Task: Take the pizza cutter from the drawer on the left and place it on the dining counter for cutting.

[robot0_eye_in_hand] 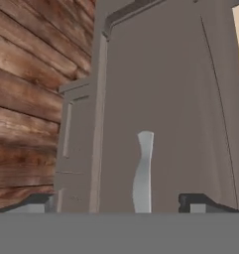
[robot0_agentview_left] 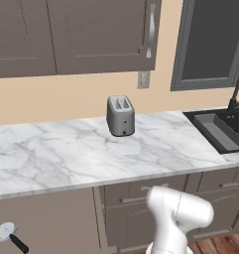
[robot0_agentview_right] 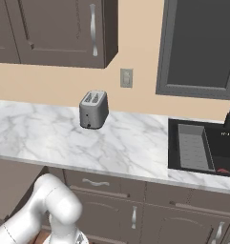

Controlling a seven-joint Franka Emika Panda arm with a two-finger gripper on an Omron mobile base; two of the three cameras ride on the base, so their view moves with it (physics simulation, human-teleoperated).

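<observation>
— Kitchen wall in beige, marble worktop (robot0_agentview_left: 66, 158) under it. Where is the pizza cutter (robot0_agentview_left: 10, 236)?

— Low at the left of the left base view, below the worktop's edge, wheel up, black handle slanting down to the right. I cannot tell what it rests on.

— Any writing?

— None readable, not even on the toaster (robot0_agentview_left: 121, 115).

— And the arm?

— Its white elbow (robot0_agentview_left: 179, 211) is bent low before the cupboards. The gripper (robot0_eye_in_hand: 122, 203) has its jaws spread wide, holding nothing, a silver handle (robot0_eye_in_hand: 143, 171) between the fingertips, on a grey-brown front (robot0_eye_in_hand: 180, 99) beside wood flooring (robot0_eye_in_hand: 31, 74).
</observation>
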